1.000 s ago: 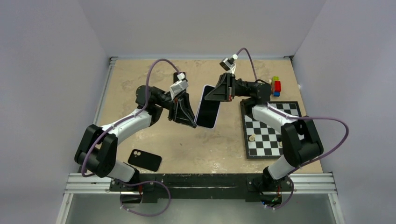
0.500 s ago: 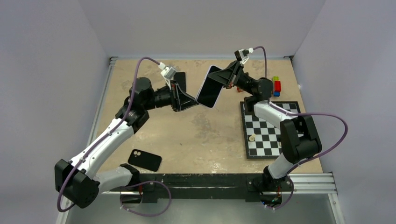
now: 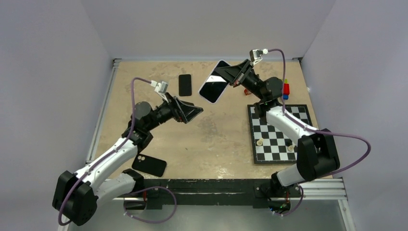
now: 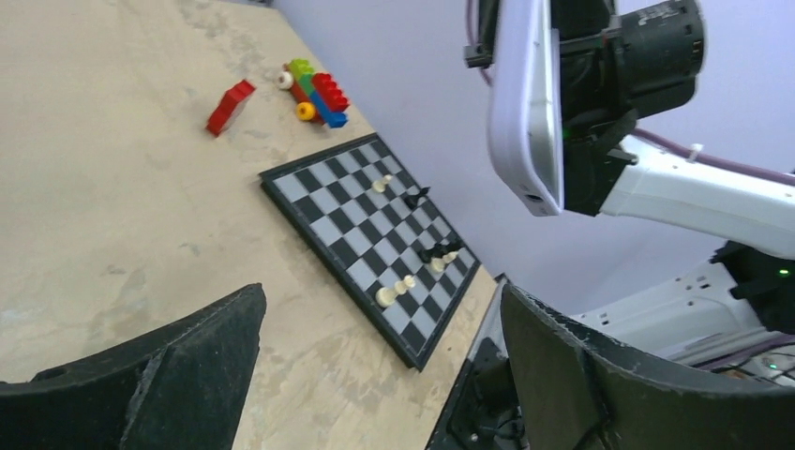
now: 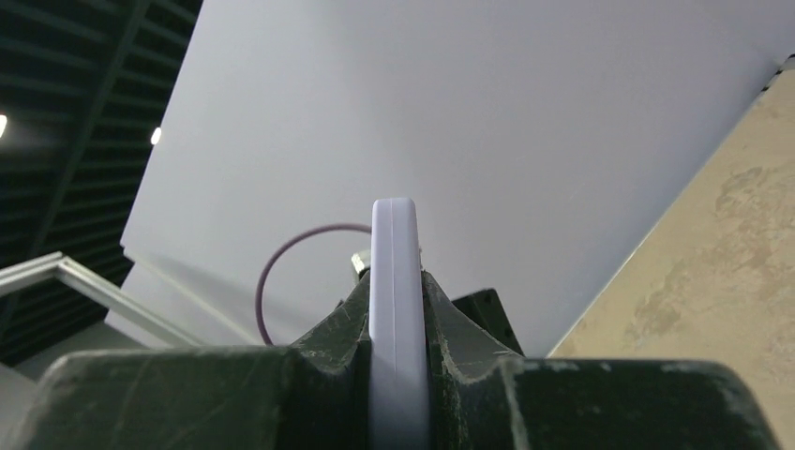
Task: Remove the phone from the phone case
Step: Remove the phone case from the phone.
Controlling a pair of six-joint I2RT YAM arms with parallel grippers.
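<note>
We are looking down from the near edge; both wrist cameras are facing the phone (image 4: pixel 525 103), the right closest.

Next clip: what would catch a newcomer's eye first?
The phone held aloft over the far side of the table, clamped in the right gripper. Below and left of it the left gripper gapes open and empty; a black phone case lies flat near the left arm's base.
</note>
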